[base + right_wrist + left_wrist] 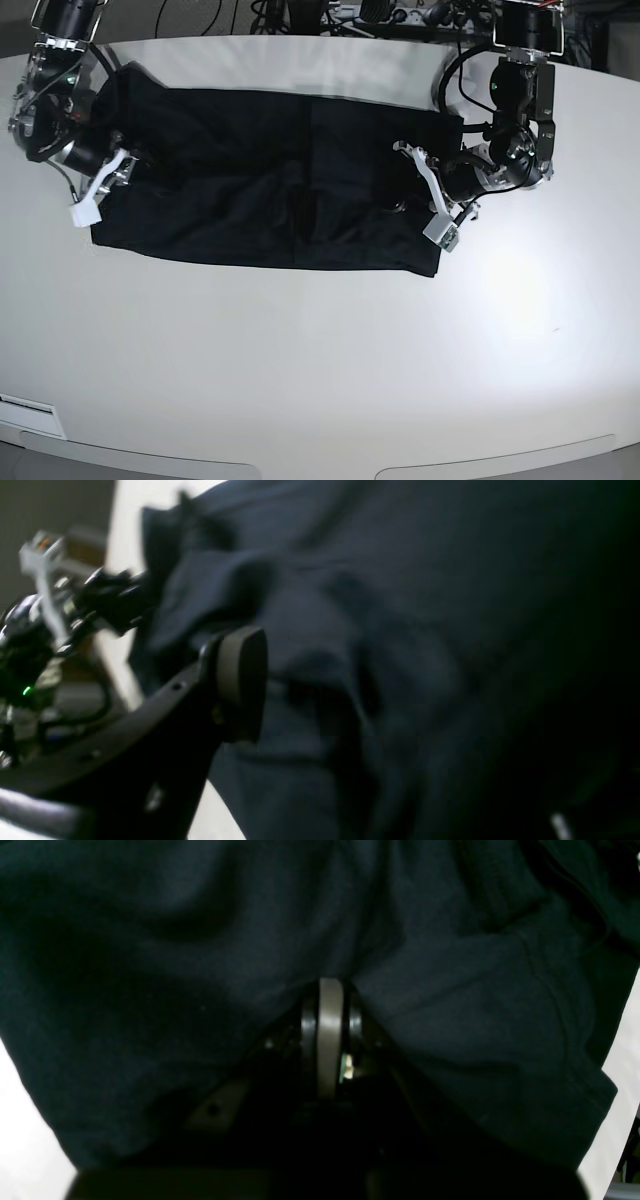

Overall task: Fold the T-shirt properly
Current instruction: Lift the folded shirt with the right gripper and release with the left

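The black T-shirt (260, 200) lies spread as a long band across the far half of the white table. My left gripper (400, 203) is at the shirt's right end in the base view. In the left wrist view its fingers (330, 1005) are pressed together, and the T-shirt (150, 965) bunches around their tips, so it is shut on the fabric. My right gripper (103, 185) is at the shirt's left end and stands open. One dark finger pad (240, 680) shows just off the rumpled T-shirt (400, 605). The other finger is lost in the dark.
The white table (320, 350) stretches toward the near edge in front of the shirt. Cables and equipment (380, 15) crowd the back edge. An arm's wiring with a green light (27, 690) shows at the left of the right wrist view.
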`<act>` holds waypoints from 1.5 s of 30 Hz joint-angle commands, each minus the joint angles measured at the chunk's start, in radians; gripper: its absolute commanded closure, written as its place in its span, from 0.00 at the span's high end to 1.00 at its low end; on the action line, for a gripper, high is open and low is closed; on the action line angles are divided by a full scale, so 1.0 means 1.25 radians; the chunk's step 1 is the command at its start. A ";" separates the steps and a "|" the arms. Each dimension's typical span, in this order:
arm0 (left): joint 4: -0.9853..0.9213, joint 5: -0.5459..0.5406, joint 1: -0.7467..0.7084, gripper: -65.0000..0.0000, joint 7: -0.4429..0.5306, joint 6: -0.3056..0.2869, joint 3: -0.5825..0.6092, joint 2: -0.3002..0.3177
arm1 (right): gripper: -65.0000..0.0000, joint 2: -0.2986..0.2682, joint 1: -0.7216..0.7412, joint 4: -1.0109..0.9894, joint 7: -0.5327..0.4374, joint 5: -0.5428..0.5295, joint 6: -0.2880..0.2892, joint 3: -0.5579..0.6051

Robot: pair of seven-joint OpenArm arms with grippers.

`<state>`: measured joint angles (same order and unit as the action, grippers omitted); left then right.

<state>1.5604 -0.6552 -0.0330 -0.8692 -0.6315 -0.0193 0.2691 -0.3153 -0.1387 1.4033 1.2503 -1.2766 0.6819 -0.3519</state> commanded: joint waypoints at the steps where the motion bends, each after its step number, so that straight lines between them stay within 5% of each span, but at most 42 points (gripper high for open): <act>1: -0.004 0.053 -0.002 0.00 -0.064 0.018 -0.001 0.013 | 0.58 -0.009 -0.008 0.000 0.028 0.058 -0.008 0.026; 3: -0.004 0.052 -0.002 0.00 -0.064 0.017 -0.001 0.013 | 0.51 -0.009 -0.006 0.002 -0.007 0.071 -0.009 0.064; 6: 0.000 0.026 0.003 0.00 -0.066 -0.005 -0.002 0.013 | 0.18 -0.010 0.019 0.008 0.006 0.130 -0.012 0.079; 9: 0.024 -0.057 0.017 0.00 -0.102 -0.038 -0.002 0.013 | 0.00 -0.018 0.049 0.023 0.018 0.203 -0.027 0.063; 11: 0.048 -0.129 0.038 0.00 -0.143 -0.043 -0.002 0.013 | 0.00 -0.025 0.067 0.044 0.021 0.243 -0.024 0.045; 17: 0.144 -0.261 0.106 0.38 -0.258 -0.042 -0.002 0.013 | 0.00 -0.093 0.089 0.140 0.020 0.339 -0.031 0.009; 25: 0.149 -0.248 0.077 0.38 -0.247 -0.042 -0.002 0.013 | 0.00 -0.210 0.093 0.269 -0.029 0.540 -0.196 0.009; 28: 0.149 -0.219 0.044 0.38 -0.221 -0.043 -0.002 0.013 | 0.00 -0.206 0.092 0.318 -0.028 0.511 -0.227 0.009; 34: 0.149 -0.217 -0.001 0.38 -0.219 -0.045 -0.002 0.013 | 0.00 -0.163 0.091 0.364 -0.028 0.241 -0.230 0.009; 40: 0.149 -0.218 -0.002 0.38 -0.201 -0.045 -0.002 0.013 | 0.00 -0.071 0.093 0.364 -0.028 0.112 -0.155 0.009; 45: 0.149 -0.240 -0.002 0.38 -0.199 -0.045 -0.002 0.013 | 0.00 0.028 0.093 0.364 -0.028 0.089 -0.097 0.009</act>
<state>1.7317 -0.9279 -0.0505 -1.1412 -0.6819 -0.0185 0.2802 -0.2649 -0.0387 1.8408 1.2396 -1.1343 0.5579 -0.3344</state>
